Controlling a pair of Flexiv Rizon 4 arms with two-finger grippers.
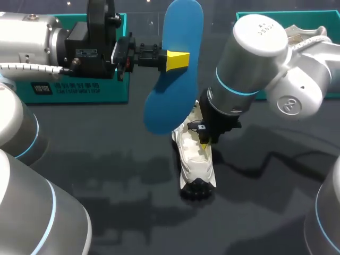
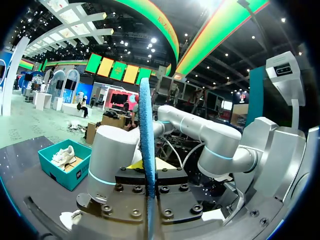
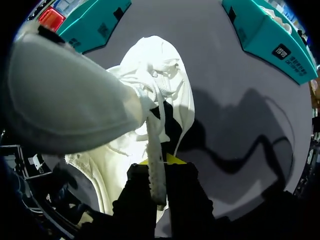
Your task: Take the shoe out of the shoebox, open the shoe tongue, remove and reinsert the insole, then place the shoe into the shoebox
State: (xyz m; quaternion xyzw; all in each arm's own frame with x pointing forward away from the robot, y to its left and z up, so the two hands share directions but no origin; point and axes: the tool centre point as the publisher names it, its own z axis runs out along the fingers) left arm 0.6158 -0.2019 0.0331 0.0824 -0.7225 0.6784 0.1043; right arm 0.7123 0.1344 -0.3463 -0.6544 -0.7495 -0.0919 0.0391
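Left gripper [image 1: 178, 60] is up in the air, fingers clamped on the blue insole [image 1: 172, 101], gripping it near its middle, flat face to the head camera and hanging above the shoe. In the left wrist view it runs edge-on, straight between the fingers. Down on the table [image 1: 106, 164] the white shoe [image 1: 195, 164] lies between the two teal boxes, outside the shoebox [image 1: 79, 94] on the left. The right gripper [image 1: 204, 141] is pinched on a white strip that looks like the tongue [image 3: 156, 172], with the dark mouth of the shoe open just beyond it.

So this reads as the reinsert, and here's what it wants: the right arm holding that tongue back and the shoe pinned so the mouth stays wide. The left arm should tip the insole so a narrow end leads, line it up with the shoe's long axis, then feed it in low and shallow toward the front. Letting go too soon risks a buckled insole riding on the collar
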